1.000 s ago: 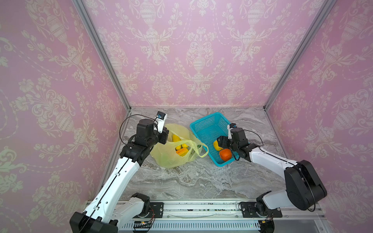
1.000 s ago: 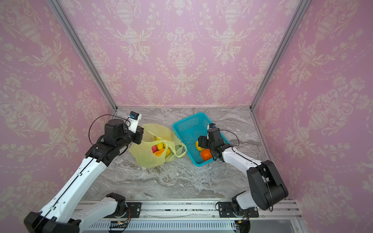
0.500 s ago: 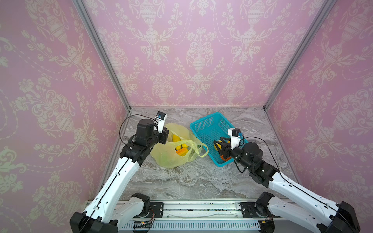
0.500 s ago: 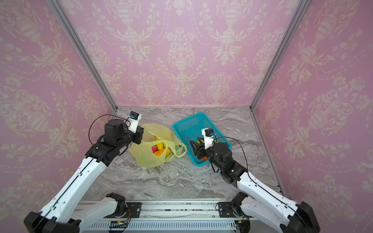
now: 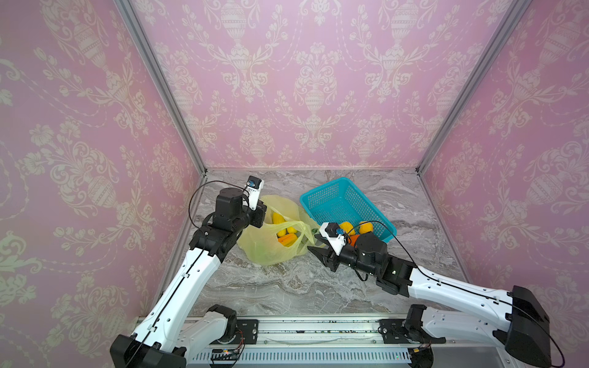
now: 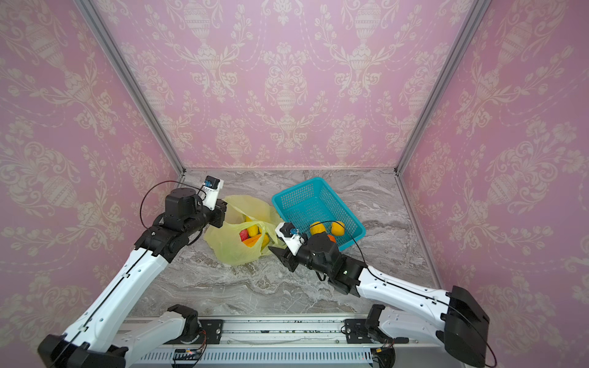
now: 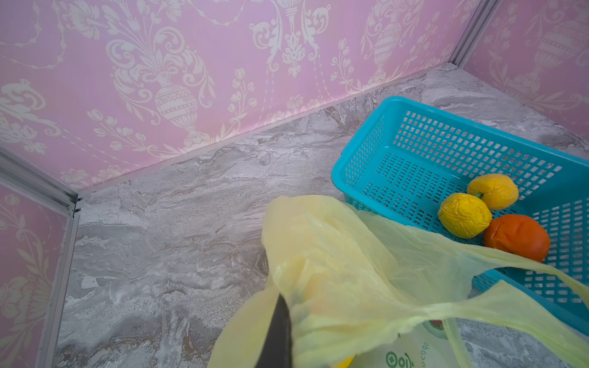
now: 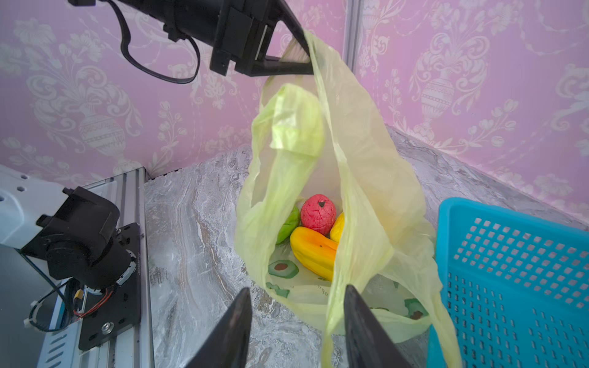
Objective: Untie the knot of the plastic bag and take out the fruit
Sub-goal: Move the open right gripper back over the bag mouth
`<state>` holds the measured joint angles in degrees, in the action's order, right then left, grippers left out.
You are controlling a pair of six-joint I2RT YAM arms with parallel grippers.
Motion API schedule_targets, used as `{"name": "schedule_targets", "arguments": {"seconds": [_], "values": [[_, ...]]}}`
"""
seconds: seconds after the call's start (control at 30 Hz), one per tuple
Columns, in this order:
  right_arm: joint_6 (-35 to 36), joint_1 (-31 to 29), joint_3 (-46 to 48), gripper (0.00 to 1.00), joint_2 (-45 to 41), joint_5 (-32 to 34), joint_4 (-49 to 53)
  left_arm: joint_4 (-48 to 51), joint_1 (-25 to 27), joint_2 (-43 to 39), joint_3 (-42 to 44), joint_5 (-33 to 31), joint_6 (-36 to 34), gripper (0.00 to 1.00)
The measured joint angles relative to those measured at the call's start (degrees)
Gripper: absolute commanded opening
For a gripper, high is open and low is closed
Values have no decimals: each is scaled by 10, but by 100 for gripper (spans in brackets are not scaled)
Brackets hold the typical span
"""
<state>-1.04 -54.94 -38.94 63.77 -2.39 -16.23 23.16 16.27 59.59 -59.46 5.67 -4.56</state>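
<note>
- Bag [image 5: 264, 251], thin yellow-green plastic, sits on the marble table [image 5: 287, 286] just beside the teal basket [image 5: 322, 192], with its mouth gaping.
- Inside lies fruit [image 8: 317, 213]: pink-red, green and yellow-orange pieces. Three more [image 7: 465, 215] rest in the basket.
- Left gripper [image 8: 307, 60] is pinched tight on the bag's upper rim, holding it up.
- Right gripper [image 8: 297, 288] hovers at the mouth, jaws partly apart, clasping nothing; a handle strip hangs by one finger.
</note>
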Motion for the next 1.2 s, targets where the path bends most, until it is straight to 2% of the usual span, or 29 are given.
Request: {"name": "schedule_targets", "arguments": {"seconds": [0.27,0.67,0.8,1.0,1.2], "values": [[28,0,-19,42,75,-2,9,0,0,0,0,0,0,0],[30,0,-91,37,164,18,30,0,0,0,0,0,0,0],[30,0,-91,38,165,27,32,0,0,0,0,0,0,0],[30,8,-82,27,166,54,15,0,0,0,0,0,0,0],[24,38,-76,23,174,74,4,0,0,-5,0,0,0,0]]}}
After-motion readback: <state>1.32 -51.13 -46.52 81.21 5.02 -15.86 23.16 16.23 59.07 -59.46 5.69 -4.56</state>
